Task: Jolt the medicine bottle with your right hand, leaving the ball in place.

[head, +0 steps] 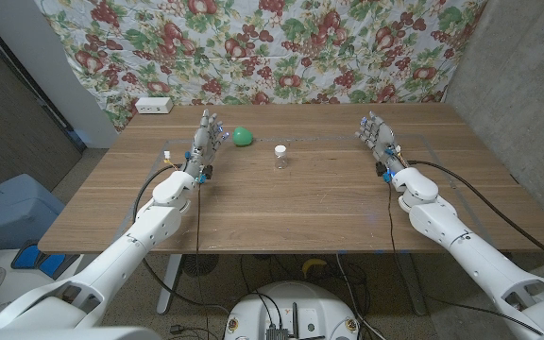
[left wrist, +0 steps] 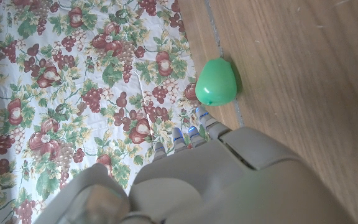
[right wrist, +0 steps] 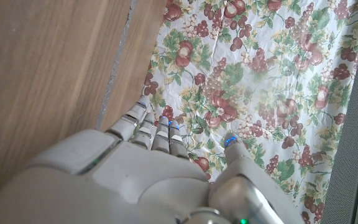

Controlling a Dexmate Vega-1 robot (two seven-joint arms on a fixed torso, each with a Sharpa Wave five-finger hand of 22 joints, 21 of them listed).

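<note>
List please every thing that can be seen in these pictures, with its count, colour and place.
medicine bottle: one, clear with a white cap, upright near the middle of the table, between the two hands.
ball: one, green, on the table toward its far edge, beside the left hand and apart from the bottle.
table: one, brown wood, in front of the robot.
cloth: one, white with red fruit and green leaves, hanging behind the table.
white box: one, at the table's far left corner.
blue container: one, on the floor left of the table.
left hand: one, grey, over the table's left part, fingers apart, holding nothing.
right hand: one, grey, over the table's right part, fingers apart, holding nothing.
</note>
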